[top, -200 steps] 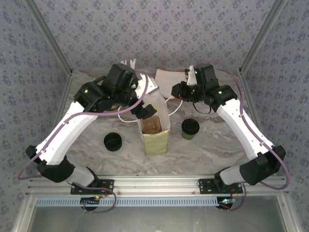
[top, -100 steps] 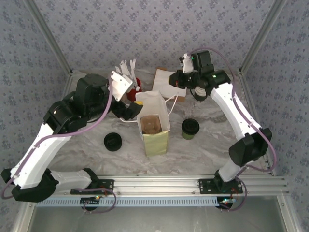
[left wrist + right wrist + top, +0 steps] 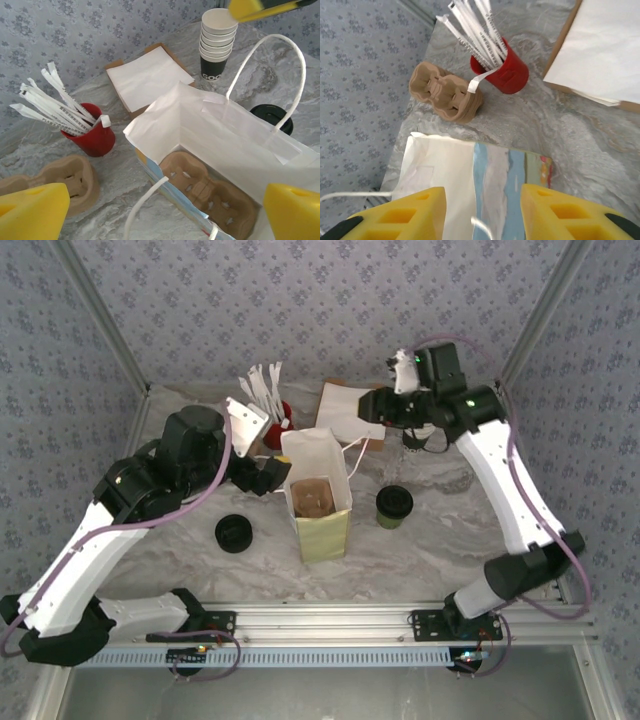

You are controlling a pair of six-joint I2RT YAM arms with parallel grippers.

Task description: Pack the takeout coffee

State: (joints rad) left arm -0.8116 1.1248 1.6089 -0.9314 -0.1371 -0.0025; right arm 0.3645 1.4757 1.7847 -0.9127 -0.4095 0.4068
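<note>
The takeout coffee point(image 3: 394, 505), a dark green cup with a black lid, stands on the table right of the upright paper bag point(image 3: 318, 508); its lid point(image 3: 272, 115) peeks past the bag's far wall. A brown cup carrier point(image 3: 210, 192) lies in the bag's bottom. My left gripper point(image 3: 264, 477) hovers at the bag's left side, open, its yellow fingers point(image 3: 30, 212) wide apart and empty. My right gripper point(image 3: 372, 406) hangs behind and right of the bag, open, above the bag's printed side point(image 3: 505, 175), with nothing between its pads point(image 3: 402, 215).
A loose black lid point(image 3: 233, 533) lies left of the bag. Behind it are a red cup of stirrers point(image 3: 92, 135), a napkin stack point(image 3: 150, 77), a stack of unlidded cups point(image 3: 218, 42) and a second carrier point(image 3: 445, 92).
My left gripper has shifted a little to the left. The right gripper has lifted up and back from the bag and opened.
</note>
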